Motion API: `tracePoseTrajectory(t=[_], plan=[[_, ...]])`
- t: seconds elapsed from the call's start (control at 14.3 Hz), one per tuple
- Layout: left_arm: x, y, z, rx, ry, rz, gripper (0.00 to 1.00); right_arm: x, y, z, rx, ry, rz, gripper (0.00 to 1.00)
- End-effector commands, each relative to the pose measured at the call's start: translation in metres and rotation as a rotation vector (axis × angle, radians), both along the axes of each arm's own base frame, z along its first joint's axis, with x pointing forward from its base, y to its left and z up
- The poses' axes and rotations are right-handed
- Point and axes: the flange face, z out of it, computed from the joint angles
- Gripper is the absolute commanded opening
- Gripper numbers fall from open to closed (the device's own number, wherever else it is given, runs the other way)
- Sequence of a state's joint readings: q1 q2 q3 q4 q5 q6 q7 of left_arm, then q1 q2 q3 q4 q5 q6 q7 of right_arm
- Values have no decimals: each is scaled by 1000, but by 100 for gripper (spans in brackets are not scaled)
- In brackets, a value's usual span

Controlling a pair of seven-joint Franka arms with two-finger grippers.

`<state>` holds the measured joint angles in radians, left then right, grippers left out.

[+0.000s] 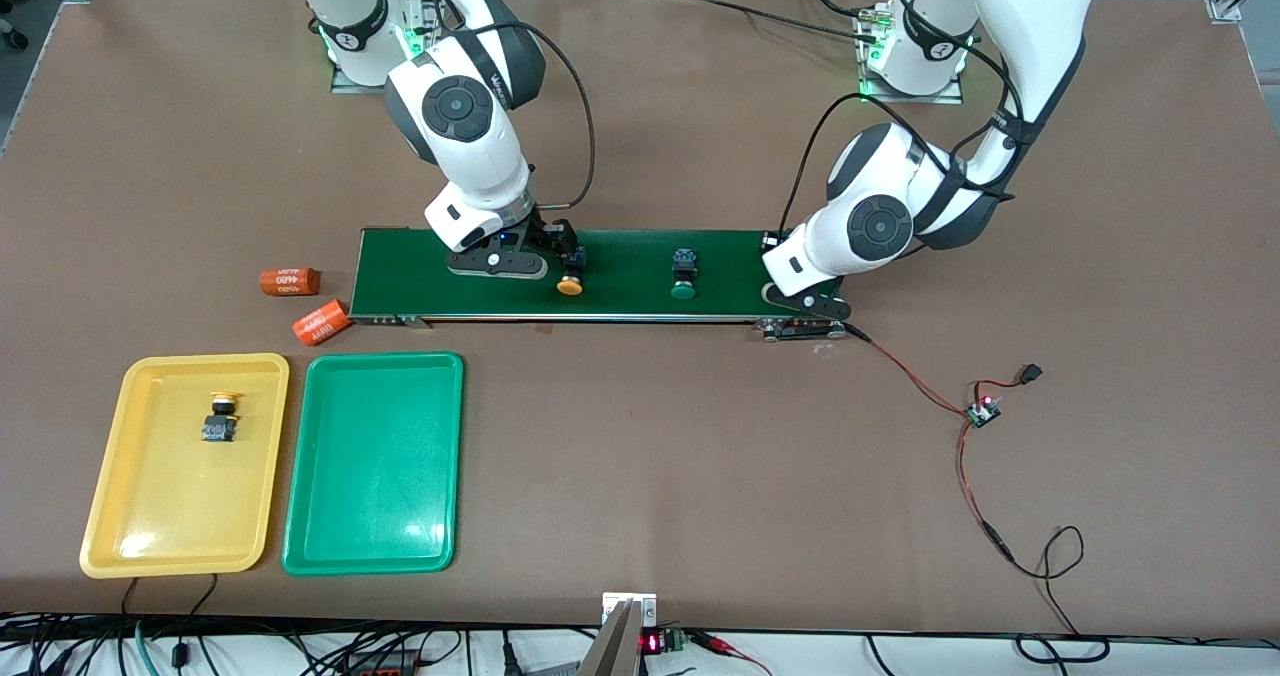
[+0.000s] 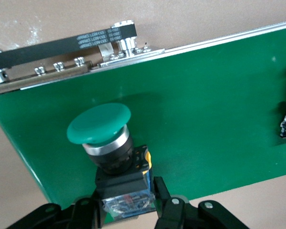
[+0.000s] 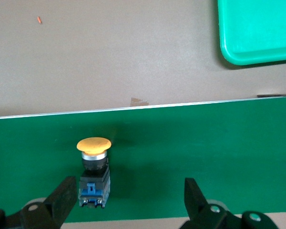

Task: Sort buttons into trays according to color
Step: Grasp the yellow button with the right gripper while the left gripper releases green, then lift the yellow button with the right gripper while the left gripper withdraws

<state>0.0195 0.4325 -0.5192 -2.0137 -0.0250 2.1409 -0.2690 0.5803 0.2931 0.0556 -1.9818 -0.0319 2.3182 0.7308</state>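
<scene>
1. Two buttons lie on your belt [image 1: 620,276]: the yellow button [image 3: 93,169] beside one finger of the spread right gripper [image 3: 126,202], cap toward the front camera
2. Your left gripper [image 2: 128,210] pinches the green button [image 2: 112,157] by its body, cap the same way

High front camera; both wrist cameras close, sharing conveyor belt [image 1: 600,276].

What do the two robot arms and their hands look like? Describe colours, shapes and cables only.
Both arms have glossy white rounded shells with dark grey joint discs and black cables looping alongside. The right hand and left hand are black with two fingers. Green lights glow at the bases.
</scene>
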Motion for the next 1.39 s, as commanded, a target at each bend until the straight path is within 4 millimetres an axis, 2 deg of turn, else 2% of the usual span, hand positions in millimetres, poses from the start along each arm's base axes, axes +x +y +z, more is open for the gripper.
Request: tracePoseTrajectory(t=[0.0, 0.14, 0.21, 0.42, 0.56, 0.63, 0.77, 0.91, 0.98, 1.18, 1.32], plan=[[-2, 0, 27, 13, -13, -6, 100, 6, 4, -12, -5, -19, -11, 100], [-8, -8, 76, 36, -73, -26, 100, 6, 8, -24, -4, -25, -6, 100], [-8, 2, 104, 58, -97, -17, 100, 6, 9, -32, -4, -24, -9, 100], [6, 62, 165, 105, -167, 68, 100, 5, 11, -41, -4, -19, -39, 100], [11, 95, 201, 102, -228, 100, 100, 3, 13, -46, -7, -12, -40, 100], [13, 113, 213, 101, -244, 114, 100, 4, 13, -47, -7, -10, -41, 100], [21, 161, 235, 91, -281, 90, 100, 3, 12, -53, -11, -1, -43, 100], [28, 204, 262, 78, -270, 37, 100, 0, 14, -60, -19, 6, -35, 89], [30, 217, 283, 79, -236, 25, 100, -2, 16, -62, -23, 11, -29, 84], [23, 243, 327, 85, -150, 63, 100, -7, 17, -66, -33, 21, -20, 58], [22, 245, 342, 84, -175, 73, 100, -7, 16, -67, -37, 26, -15, 44]])
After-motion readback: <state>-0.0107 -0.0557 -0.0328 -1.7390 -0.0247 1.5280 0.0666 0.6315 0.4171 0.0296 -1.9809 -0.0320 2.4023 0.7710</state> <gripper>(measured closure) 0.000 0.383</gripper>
